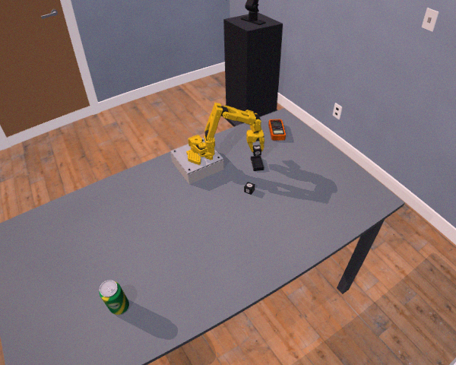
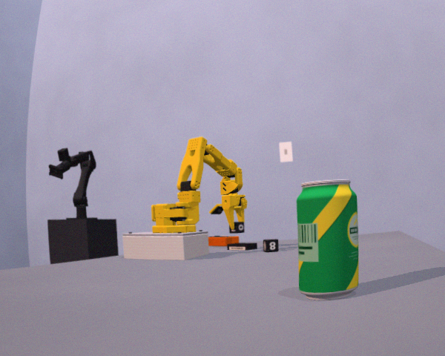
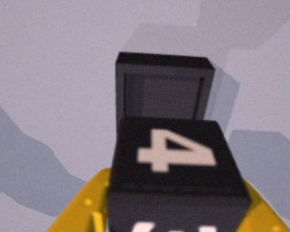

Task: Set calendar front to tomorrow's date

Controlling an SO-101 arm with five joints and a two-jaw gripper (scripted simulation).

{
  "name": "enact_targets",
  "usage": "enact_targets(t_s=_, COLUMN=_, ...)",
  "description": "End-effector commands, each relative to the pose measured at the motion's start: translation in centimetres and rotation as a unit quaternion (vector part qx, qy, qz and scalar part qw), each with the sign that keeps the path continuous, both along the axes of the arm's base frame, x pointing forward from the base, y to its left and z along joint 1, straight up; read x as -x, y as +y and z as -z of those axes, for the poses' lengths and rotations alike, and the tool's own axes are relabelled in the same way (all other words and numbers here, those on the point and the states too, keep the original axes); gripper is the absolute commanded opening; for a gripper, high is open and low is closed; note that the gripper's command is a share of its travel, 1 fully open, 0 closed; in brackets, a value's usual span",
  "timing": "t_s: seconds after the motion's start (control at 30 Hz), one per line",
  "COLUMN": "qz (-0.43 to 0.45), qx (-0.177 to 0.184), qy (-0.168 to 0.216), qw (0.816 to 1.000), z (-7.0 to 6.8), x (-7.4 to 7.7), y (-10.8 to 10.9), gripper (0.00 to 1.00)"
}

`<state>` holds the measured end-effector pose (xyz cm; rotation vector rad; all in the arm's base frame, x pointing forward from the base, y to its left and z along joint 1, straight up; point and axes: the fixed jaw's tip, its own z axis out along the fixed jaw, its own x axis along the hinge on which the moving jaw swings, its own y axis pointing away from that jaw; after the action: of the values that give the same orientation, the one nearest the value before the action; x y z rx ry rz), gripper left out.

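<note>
My gripper [image 1: 256, 149] [image 2: 236, 227] is shut on a black digit cube [image 1: 256, 149] [image 2: 236, 228] [image 3: 176, 164]. In the wrist view the cube's upper face shows a white 4. I hold it above the black calendar tray [image 1: 257, 163] [image 2: 241, 246] [image 3: 164, 87], which lies flat on the table and looks empty. A second black cube [image 1: 249, 187] [image 2: 271, 245] stands on the table in front of the tray, apart from it. In the exterior view its facing side shows an 8.
An orange multimeter [image 1: 277, 128] [image 2: 222, 240] lies behind the tray near the table's back edge. A green and yellow can [image 1: 113, 297] [image 2: 327, 239] stands far off at the front left. My base block [image 1: 197, 163] [image 2: 165, 245] is left of the tray.
</note>
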<state>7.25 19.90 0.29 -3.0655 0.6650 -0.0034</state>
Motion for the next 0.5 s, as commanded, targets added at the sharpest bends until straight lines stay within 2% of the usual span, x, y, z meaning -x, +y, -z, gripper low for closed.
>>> enact_targets(t_s=0.0, qz=0.001, qx=0.011, qy=0.005, qw=1.000, z=0.67, x=0.37, y=-0.28, gripper=0.00)
enact_targets(t_s=0.47, qz=0.002, qx=0.011, qy=0.005, qw=1.000, z=1.16, x=0.38, y=-0.32, gripper=0.00)
